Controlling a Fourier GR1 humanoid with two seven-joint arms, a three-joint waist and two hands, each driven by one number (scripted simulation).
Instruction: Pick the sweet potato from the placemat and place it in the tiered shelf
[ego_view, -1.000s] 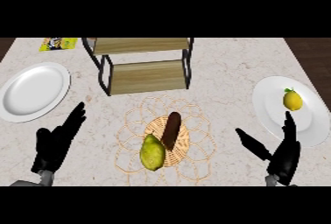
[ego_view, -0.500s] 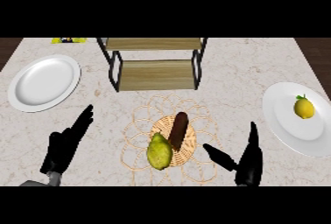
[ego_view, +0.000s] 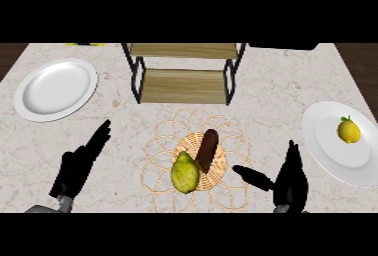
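A dark brown sweet potato (ego_view: 207, 150) lies lengthwise on a round woven placemat (ego_view: 164, 140) in the middle of the counter. A yellow-green pear (ego_view: 184, 173) rests just left of it on the mat. The tiered shelf (ego_view: 186, 85), black frame with two wooden boards, stands beyond the mat at the top centre. My right hand (ego_view: 286, 180) is open at the lower right, thumb pointing toward the mat, a short gap from the potato. My left hand (ego_view: 78, 166) rests open at the lower left with fingers up.
A white plate (ego_view: 56, 89) sits at the upper left. Another white plate (ego_view: 332, 145) at the right edge carries a lemon (ego_view: 348, 130). A yellow packet (ego_view: 83, 44) shows at the far top left.
My right hand has moved left toward the placemat. The view has shifted, so shelf and plates sit further right in the frame. The sweet potato and pear have not moved on the mat.
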